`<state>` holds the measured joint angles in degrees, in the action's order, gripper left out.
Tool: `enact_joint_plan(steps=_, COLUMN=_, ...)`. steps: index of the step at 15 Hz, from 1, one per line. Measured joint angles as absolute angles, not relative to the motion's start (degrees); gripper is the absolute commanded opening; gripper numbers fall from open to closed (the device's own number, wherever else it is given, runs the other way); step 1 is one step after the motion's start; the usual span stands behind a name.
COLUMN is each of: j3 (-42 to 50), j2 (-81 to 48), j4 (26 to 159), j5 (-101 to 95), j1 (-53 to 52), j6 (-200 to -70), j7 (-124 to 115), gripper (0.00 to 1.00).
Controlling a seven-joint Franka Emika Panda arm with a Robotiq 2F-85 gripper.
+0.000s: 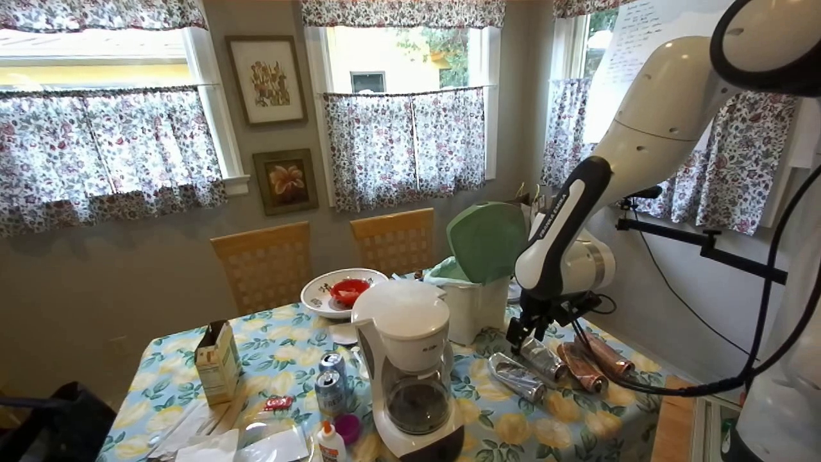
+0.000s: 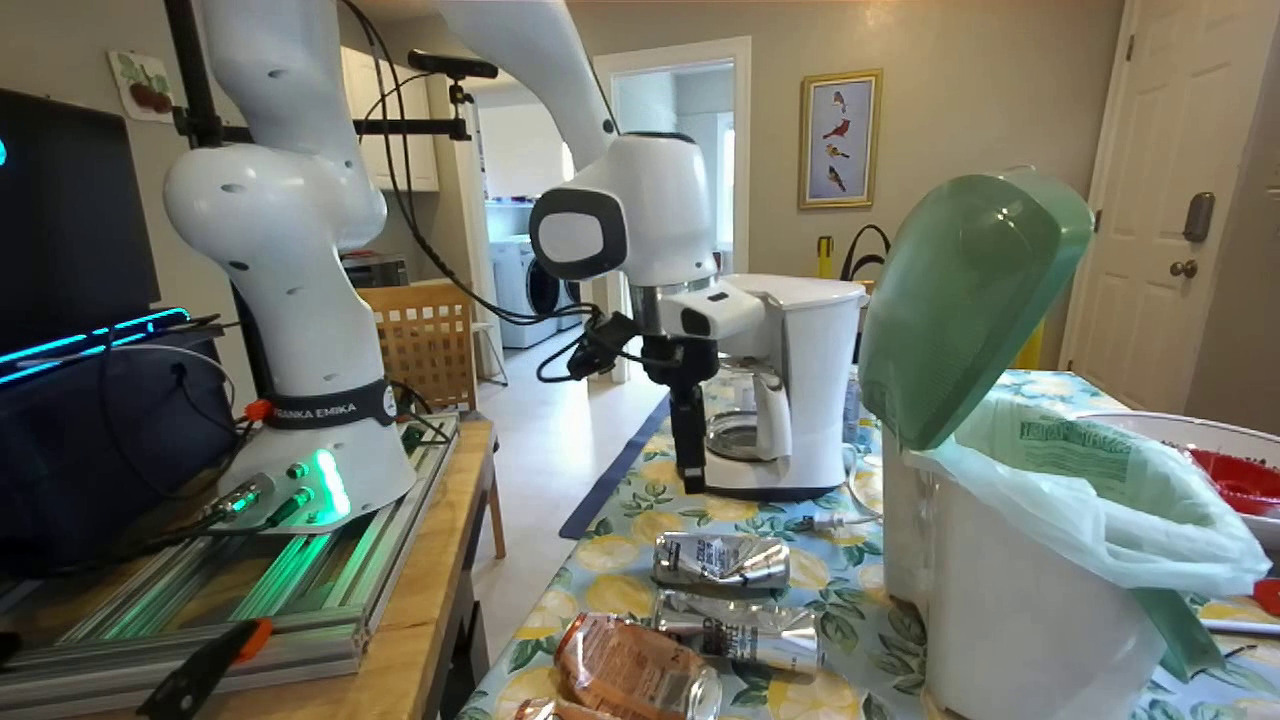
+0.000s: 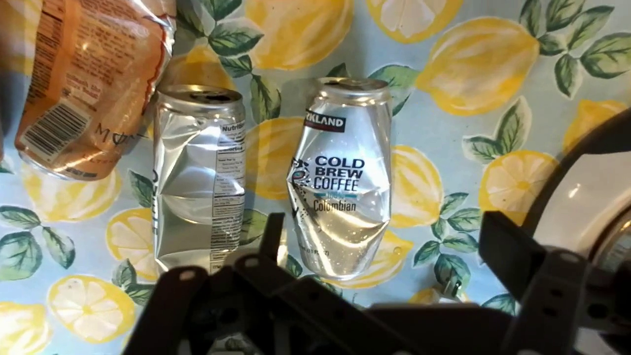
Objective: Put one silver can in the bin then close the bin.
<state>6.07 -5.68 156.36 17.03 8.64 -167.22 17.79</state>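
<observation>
Two dented silver cans lie side by side on the table. The silver can nearer the coffee maker [image 3: 340, 182] [image 1: 516, 377] [image 2: 720, 560] has cold brew lettering. The second silver can [image 3: 199, 182] [image 1: 544, 359] [image 2: 740, 632] lies beside the reddish-brown cans. My gripper [image 3: 383, 236] [image 1: 527, 333] [image 2: 690, 475] is open and empty above the table. In the wrist view, one finger appears between the two silver cans, the other well right of the lettered can. The bin [image 1: 478, 311] [image 2: 1030, 610] stands with its green lid [image 1: 489, 240] [image 2: 975, 300] raised and a bag inside; it is out of the wrist view.
A white coffee maker [image 1: 404, 314] [image 2: 825, 400] stands near the gripper; its edge shows in the wrist view [image 3: 586, 197]. Crumpled reddish-brown cans [image 1: 582, 367] [image 2: 640, 665] [image 3: 98, 84] lie beside the silver ones. Upright cans [image 1: 330, 391] and a bowl [image 1: 314, 298] stand beyond.
</observation>
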Motion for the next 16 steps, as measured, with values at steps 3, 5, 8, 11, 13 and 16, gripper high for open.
enact_joint_plan(steps=3, j3=3.79, j2=-9.56, j4=153.88, j5=20.23, j1=9.18, j6=-168.21, j7=23.46, gripper=1.00)
enact_joint_plan(steps=5, j3=2.67, j2=-12.29, j4=152.18, j5=20.58, j1=9.76, j6=-168.46, j7=25.16, gripper=1.00)
enact_joint_plan(steps=8, j3=2.62, j2=-16.27, j4=150.33, j5=20.46, j1=9.77, j6=-168.48, j7=25.27, gripper=1.00)
enact_joint_plan(steps=11, j3=4.36, j2=-19.39, j4=149.48, j5=19.03, j1=8.53, j6=-168.48, j7=24.94, gripper=1.00)
enact_joint_plan(steps=13, j3=5.18, j2=-20.79, j4=149.39, j5=13.96, j1=8.39, j6=-168.48, j7=21.76, gripper=1.00)
enact_joint_plan(steps=16, j3=5.90, j2=-22.22, j4=149.27, j5=7.91, j1=8.31, j6=-168.45, j7=17.32, gripper=1.00)
